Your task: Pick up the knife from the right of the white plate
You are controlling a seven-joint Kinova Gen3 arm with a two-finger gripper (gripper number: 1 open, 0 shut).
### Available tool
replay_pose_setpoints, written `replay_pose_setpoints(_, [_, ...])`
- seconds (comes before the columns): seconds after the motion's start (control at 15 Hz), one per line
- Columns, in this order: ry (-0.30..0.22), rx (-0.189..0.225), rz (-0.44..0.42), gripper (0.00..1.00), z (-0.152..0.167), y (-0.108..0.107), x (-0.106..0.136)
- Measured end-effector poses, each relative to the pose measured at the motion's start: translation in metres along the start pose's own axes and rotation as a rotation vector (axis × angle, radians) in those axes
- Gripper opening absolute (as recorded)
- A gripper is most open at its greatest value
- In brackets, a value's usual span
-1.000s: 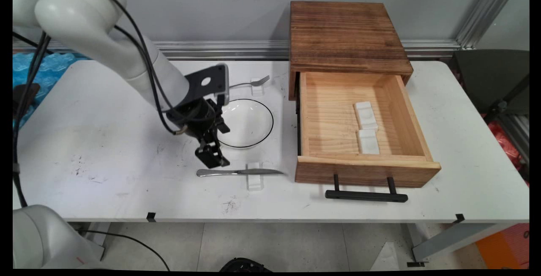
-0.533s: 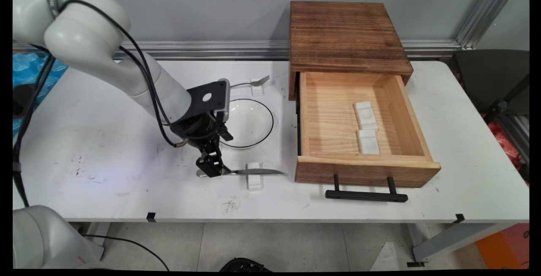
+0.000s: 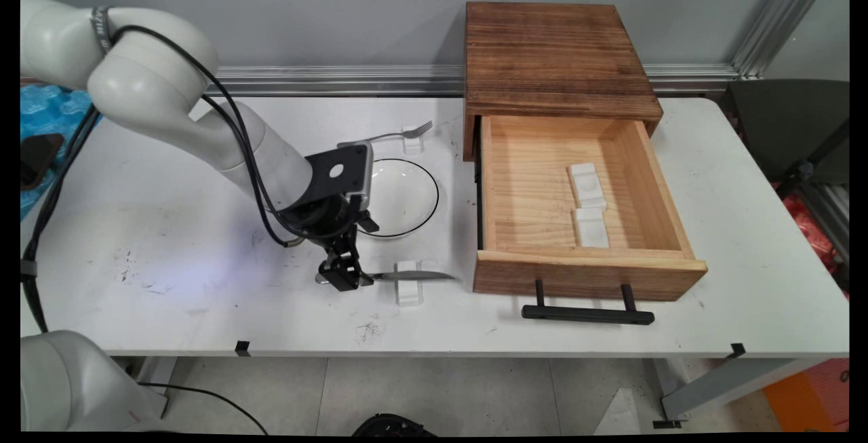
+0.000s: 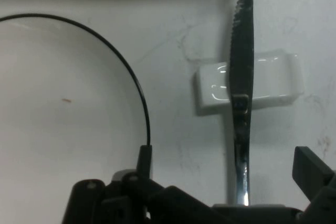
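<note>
While we look down at the table, we see the gripper (image 3: 344, 279) low over the handle end of a knife (image 3: 407, 275), which lies on the white table (image 3: 169, 226) in front of the black-rimmed plate (image 3: 407, 192). In the hand view the knife's (image 4: 241, 93) handle runs up between the two fingers: one finger (image 4: 144, 161) stands to the left of it, beside the plate's (image 4: 63, 108) rim, and the other (image 4: 310, 174) stands to the right, both apart from the metal. So we would say the gripper is spread wide around the handle and holds nothing. The long axis of the knife goes from left to right across the main view, about parallel to the near edge of the table. Its handle is to the left, under the gripper, and its serrated blade points to the right, toward the front of the open wooden drawer (image 3: 583, 226). Near its middle the knife rests on a small white rest (image 3: 408, 285), so it sits a little above the surface. In the hand view this rest (image 4: 252, 81) crosses under the knife at a right angle. The fingers therefore stand across the handle, one on each long side. Farther back, beyond the plate, a fork (image 3: 397, 133) lies on another rest. Inside the drawer we see two white blocks (image 3: 588, 204).
</note>
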Motion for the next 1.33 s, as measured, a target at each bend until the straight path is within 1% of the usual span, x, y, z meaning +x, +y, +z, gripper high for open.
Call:
replay_pose_setpoints(0.53, [0.016, 0.0, 0.009, 1.0, 0.017, 0.004, -0.003])
replay_pose_setpoints(1.33, [0.029, -0.008, -0.014, 1.0, 0.028, 0.002, -0.008])
